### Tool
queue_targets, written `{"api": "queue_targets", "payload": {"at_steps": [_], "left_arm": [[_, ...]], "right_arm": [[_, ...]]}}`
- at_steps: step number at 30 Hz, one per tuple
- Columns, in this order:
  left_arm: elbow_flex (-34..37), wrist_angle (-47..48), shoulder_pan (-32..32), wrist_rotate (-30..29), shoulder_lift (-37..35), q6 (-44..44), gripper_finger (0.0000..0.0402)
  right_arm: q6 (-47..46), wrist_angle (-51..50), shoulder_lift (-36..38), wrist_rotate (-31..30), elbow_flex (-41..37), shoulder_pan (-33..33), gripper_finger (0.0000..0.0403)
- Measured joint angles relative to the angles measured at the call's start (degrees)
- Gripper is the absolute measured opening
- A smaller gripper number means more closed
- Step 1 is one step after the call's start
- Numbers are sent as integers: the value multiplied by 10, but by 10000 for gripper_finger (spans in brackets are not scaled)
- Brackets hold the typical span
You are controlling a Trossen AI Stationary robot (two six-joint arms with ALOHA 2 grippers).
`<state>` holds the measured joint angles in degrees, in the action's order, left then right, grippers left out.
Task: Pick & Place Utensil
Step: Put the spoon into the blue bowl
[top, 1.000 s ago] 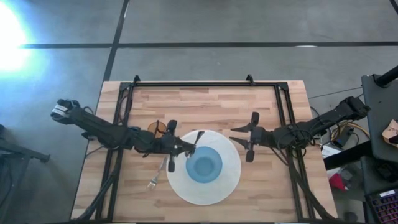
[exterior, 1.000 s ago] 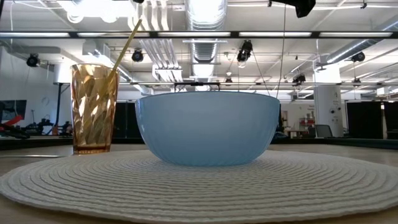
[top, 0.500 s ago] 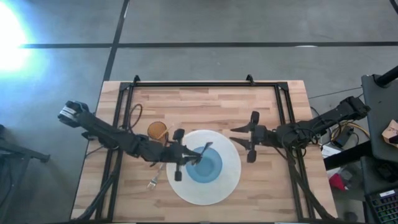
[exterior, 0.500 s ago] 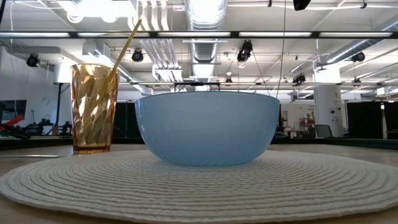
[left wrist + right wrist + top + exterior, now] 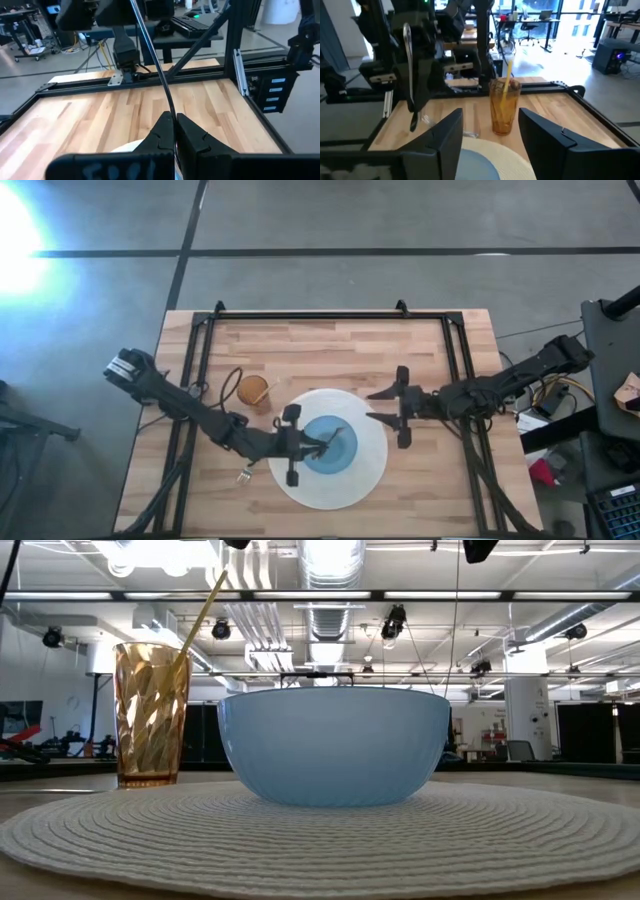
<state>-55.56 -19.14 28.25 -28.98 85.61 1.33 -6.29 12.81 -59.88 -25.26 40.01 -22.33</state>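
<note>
Left gripper (image 5: 318, 445) over blue bowl (image 5: 329, 445) at placemat (image 5: 365, 473) centre, jaws pinching dark-handled utensil (image 5: 152, 55), handle rising at a slant from fingertips. Fork (image 5: 243, 475) flat on table (image 5: 330, 345) just left of placemat. Amber cup (image 5: 254, 390) with straw far-left of bowl. Right gripper (image 5: 376, 406) above placemat's right edge, jaws spread, nothing between them.

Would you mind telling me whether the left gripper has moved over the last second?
Yes. In the high view the left gripper, holding a dark utensil, has moved from the placemat's left edge to above the blue bowl.
</note>
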Motion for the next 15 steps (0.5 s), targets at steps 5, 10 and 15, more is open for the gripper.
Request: {"api": "queue_targets", "payload": {"at_steps": [5,10,15], "left_arm": [[4,0,2,-11,13,-3,0],[4,-2,3,-26,15,-13,0],[4,-3,3,-27,15,-20,0]], "right_arm": [[3,17,-46,2,0,0,196],[31,77,-95,63,0,0,193],[35,132,-130,79,0,0,192]]}}
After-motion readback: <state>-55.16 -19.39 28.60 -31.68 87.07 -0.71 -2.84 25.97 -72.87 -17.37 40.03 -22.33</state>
